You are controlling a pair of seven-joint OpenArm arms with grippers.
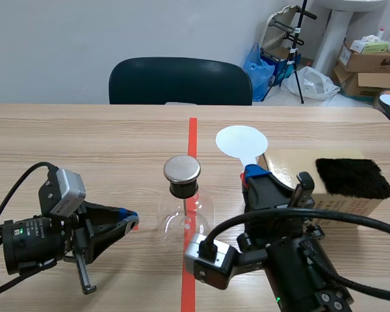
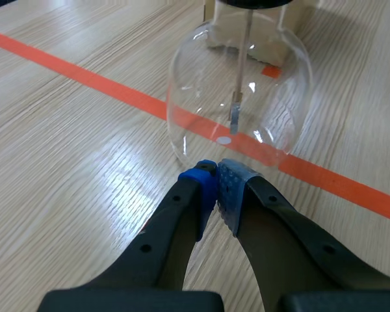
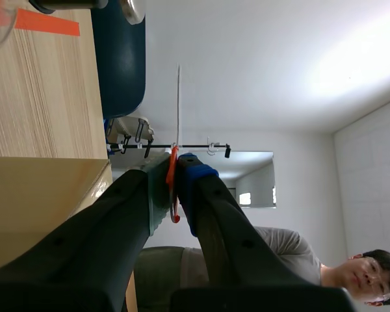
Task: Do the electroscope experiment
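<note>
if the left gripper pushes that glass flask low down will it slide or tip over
Probably slides: the flask has a wide rounded base flat on the smooth table. A push higher up seems riskier, since the metal cap sits on a narrow neck. It looks thin-walled, so likely fragile.

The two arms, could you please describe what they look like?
Both are black. Left end effector and right end effector each have two thick fingers tipped with dotted pads, blue and grey. Grey camera boxes and black cables sit at the wrists.

Metal-capped glass electroscope (image 1: 184,207) stands upright; white disc (image 1: 242,142) held flat beside it.
</note>
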